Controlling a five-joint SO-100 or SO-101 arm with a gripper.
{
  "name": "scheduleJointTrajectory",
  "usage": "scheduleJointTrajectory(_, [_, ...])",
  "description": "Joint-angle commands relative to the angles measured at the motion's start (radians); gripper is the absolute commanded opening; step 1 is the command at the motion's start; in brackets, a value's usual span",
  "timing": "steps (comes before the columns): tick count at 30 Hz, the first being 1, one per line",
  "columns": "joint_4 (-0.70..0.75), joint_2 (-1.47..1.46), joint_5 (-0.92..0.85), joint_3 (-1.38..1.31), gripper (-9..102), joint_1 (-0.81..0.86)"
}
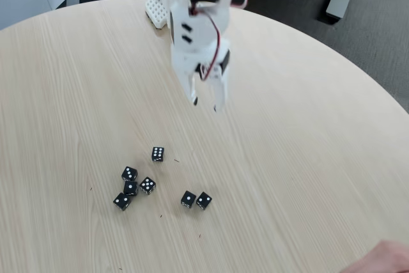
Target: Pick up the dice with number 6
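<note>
The dice with number 6 [157,153] is a tiny black cube showing two rows of three white pips, lying alone on the round wooden table, a little behind the other dice. My white gripper [206,103] hangs in the air above the table, up and to the right of that dice, well apart from it. Its two fingers point downward with a small gap between the tips, and nothing is held between them.
Several more black dice lie toward the near edge: a cluster of three [130,188] at the left, one with five pips [147,185], and a pair [195,200] to the right. The arm's base [156,11] stands at the far edge. A person's hand [382,259] shows at bottom right.
</note>
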Motion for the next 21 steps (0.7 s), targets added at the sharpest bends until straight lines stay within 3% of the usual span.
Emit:
scheduleJointTrajectory(1, [-0.008, -0.048, 0.014, -0.098, 18, 0.006])
scheduleJointTrajectory(8, [-0.008, -0.124, -0.003, -0.181, 22, 0.138])
scheduleJointTrajectory(15, [-0.008, -0.23, -0.124, -0.181, 26, 0.328])
scheduleJointTrajectory(21, [-0.009, -0.278, -0.204, -0.183, 25, 0.391])
